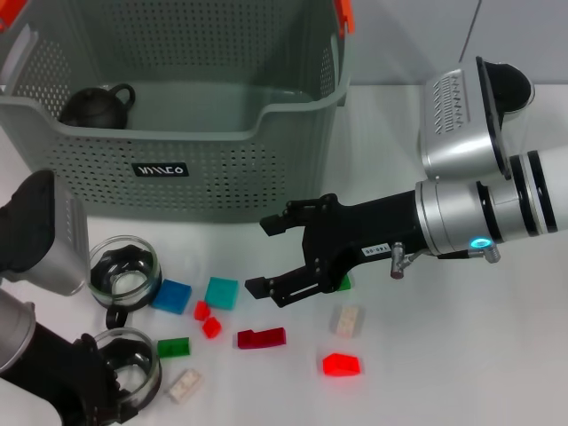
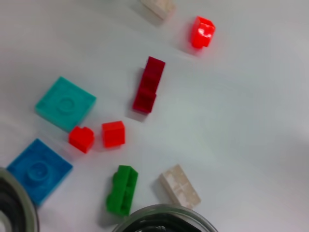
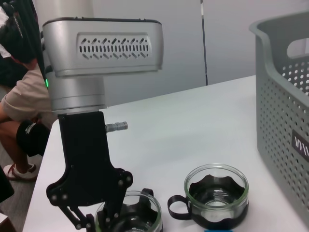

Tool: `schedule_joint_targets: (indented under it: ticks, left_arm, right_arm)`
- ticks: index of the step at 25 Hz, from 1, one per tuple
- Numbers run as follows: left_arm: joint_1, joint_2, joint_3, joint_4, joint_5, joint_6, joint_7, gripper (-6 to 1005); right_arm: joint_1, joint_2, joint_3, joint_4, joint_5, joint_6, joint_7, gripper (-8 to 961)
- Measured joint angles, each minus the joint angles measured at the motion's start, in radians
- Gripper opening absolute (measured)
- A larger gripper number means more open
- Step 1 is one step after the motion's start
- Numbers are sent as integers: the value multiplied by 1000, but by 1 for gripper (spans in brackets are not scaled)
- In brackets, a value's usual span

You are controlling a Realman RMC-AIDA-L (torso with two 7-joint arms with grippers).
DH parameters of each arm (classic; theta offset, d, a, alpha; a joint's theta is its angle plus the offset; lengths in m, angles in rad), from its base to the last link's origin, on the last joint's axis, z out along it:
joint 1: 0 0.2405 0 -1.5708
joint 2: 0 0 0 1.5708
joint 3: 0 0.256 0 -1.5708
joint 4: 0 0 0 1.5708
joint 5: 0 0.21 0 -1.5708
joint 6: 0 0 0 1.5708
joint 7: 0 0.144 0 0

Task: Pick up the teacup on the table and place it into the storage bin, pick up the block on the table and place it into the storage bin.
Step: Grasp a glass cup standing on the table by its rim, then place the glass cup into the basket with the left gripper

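- Head view: the right gripper [image 1: 266, 256] reaches in from the right with its jaws spread wide and nothing between them, hovering over the scattered blocks just in front of the storage bin [image 1: 293, 169]. The teal block [image 1: 221, 292] lies nearest its lower fingertip, with two small red blocks [image 1: 207, 319] and a dark red block [image 1: 262, 337] a little beyond. A black teapot [image 1: 96, 106] already sits in the bin's left corner. Two glass teacups [image 1: 124, 269] stand at the left, the nearer one [image 1: 131, 358] under the left gripper [image 1: 106, 377]. A sound block pick would centre one piece between the jaws before descending, clear of its neighbours.
- Left wrist view: the camera looks down on the blocks; the green block [image 2: 122, 189] and a white block [image 2: 180, 186] lie just beside the rim of the nearer cup [image 2: 164, 220]. The left arm's own fingers do not show here.
- Right wrist view: the left gripper [image 3: 96, 220] stands over the nearer teacup [image 3: 128, 217], one finger apparently at its rim; whether it has closed on the glass cannot be told. The second teacup [image 3: 216, 193] stands free beside the bin wall [image 3: 282, 116]. A clean lift calls for a firm hold on the rim and a straight rise.
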Motion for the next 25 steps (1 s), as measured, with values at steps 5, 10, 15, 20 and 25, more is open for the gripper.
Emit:
schedule_joint_targets:
  ticks: [5, 10, 15, 20, 25]
  left_arm:
    - [-5, 0, -9, 0, -3, -5, -7, 84]
    - [-6, 0, -64, 24, -16, 31, -10, 70]
    - [2, 0, -87, 45, -20, 45, -21, 59]
    - [8, 2, -130, 60, -22, 45, -25, 49]
    - [-55, 5, -308, 57, -50, 168, -30, 49]
  right_arm:
    - [1, -1, 0, 0, -2, 4, 3, 942]
    - [3, -2, 1, -2, -3, 7, 4, 942]
    - [7, -3, 1, -2, -3, 10, 4, 942]
    - [7, -3, 1, -2, -4, 19, 3, 942]
    - [7, -6, 5, -2, -6, 22, 3, 941]
